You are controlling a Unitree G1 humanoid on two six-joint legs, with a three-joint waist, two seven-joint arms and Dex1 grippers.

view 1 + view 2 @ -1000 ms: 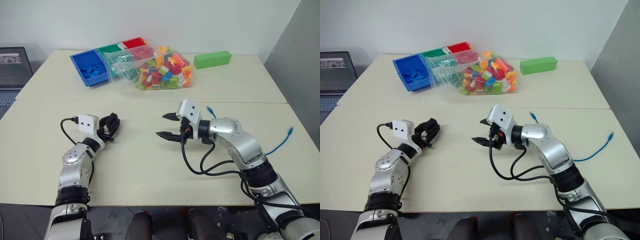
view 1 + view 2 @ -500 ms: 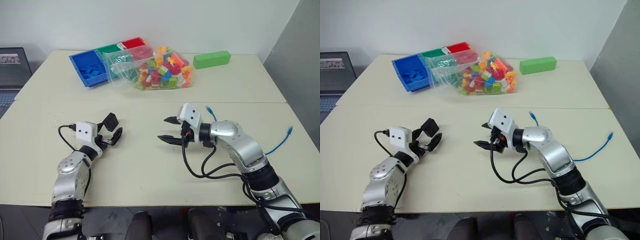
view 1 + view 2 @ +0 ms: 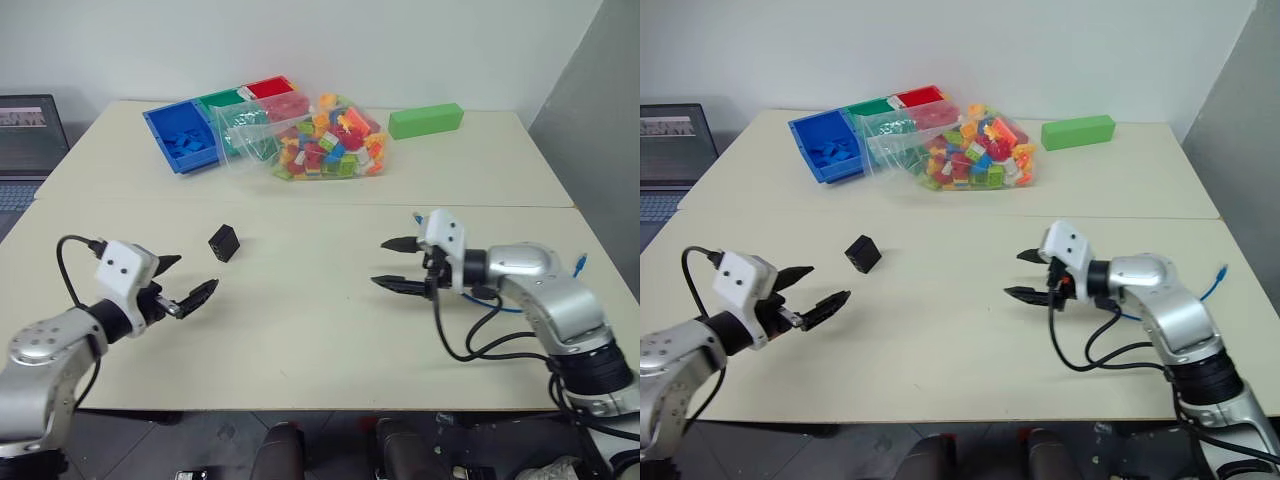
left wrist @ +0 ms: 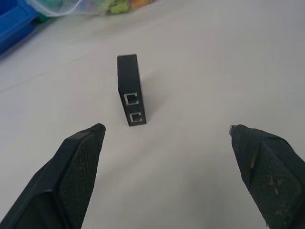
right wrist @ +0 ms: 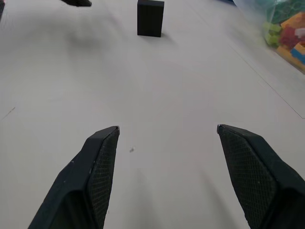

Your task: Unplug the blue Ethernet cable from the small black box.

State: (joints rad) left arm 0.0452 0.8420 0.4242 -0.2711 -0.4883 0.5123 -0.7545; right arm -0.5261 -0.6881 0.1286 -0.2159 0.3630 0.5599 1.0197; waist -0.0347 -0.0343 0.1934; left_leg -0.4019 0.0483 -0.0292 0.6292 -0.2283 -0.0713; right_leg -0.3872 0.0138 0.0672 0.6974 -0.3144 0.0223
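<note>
Box (image 3: 224, 242) sits on edge w/ both ports empty, blue cable (image 3: 578, 263) well apart by right arm, both grippers (image 3: 187, 279) (image 3: 398, 263) spread & empty: unplug looks done, so back arms off w/o knocking box.

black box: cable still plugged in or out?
Out. The small black box stands alone on the table, both ports empty; the blue Ethernet cable lies by the right arm.

Two head cameras sit side by side, looking forward and down over the worktop (image 3: 320, 330) from near its front edge, sharing nearly the whole scene. Each wrist camera looks low along its own claw, close to the surface. Both wrist views share the small black box (image 4: 131, 96), which in the head views stands at about nine o'clock from centre.
</note>
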